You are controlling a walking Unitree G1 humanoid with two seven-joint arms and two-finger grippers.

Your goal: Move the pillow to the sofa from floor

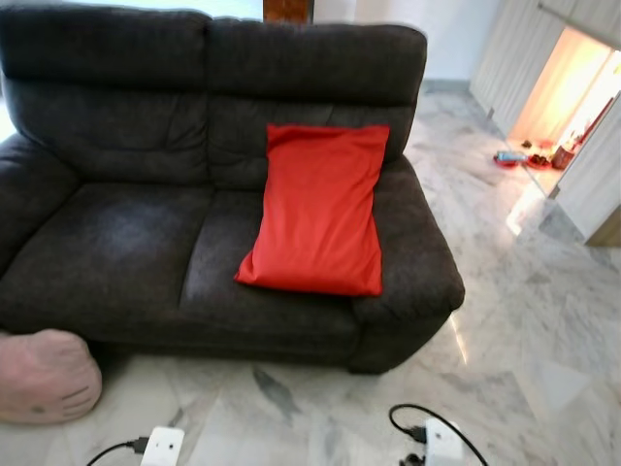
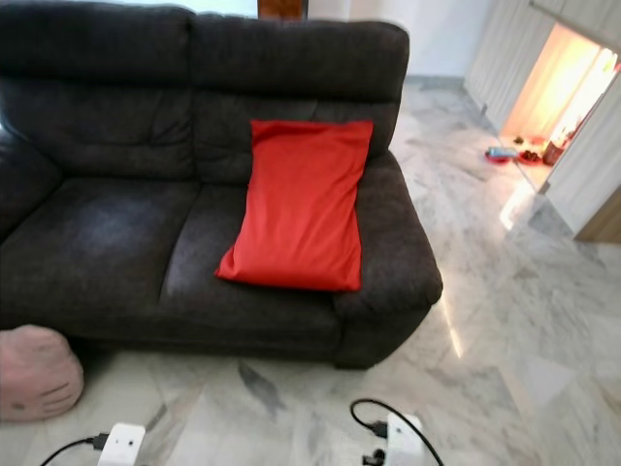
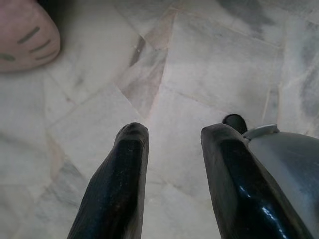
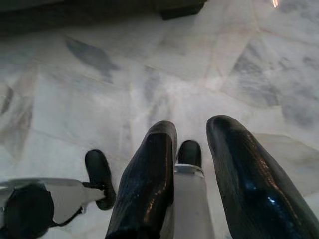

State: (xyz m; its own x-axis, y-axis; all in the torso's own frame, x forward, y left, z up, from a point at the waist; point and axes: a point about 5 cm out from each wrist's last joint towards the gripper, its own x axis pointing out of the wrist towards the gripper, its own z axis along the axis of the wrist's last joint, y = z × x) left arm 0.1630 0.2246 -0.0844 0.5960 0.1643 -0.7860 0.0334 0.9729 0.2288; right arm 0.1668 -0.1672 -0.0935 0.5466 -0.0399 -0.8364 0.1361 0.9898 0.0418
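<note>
A red pillow lies on the right seat of the dark grey sofa, its top edge leaning on the backrest and its right side against the armrest. Nothing holds it. My left gripper hangs open over the marble floor, nothing between its fingers. My right gripper is also open above the floor in front of the sofa's base. The white ends of both arms show at the bottom edge of the left eye view, left and right.
A pink round cushion with a drawn face sits on the floor by the sofa's left front corner, also in the left wrist view. Open marble floor stretches to the right. A lit doorway with small items lies at the far right.
</note>
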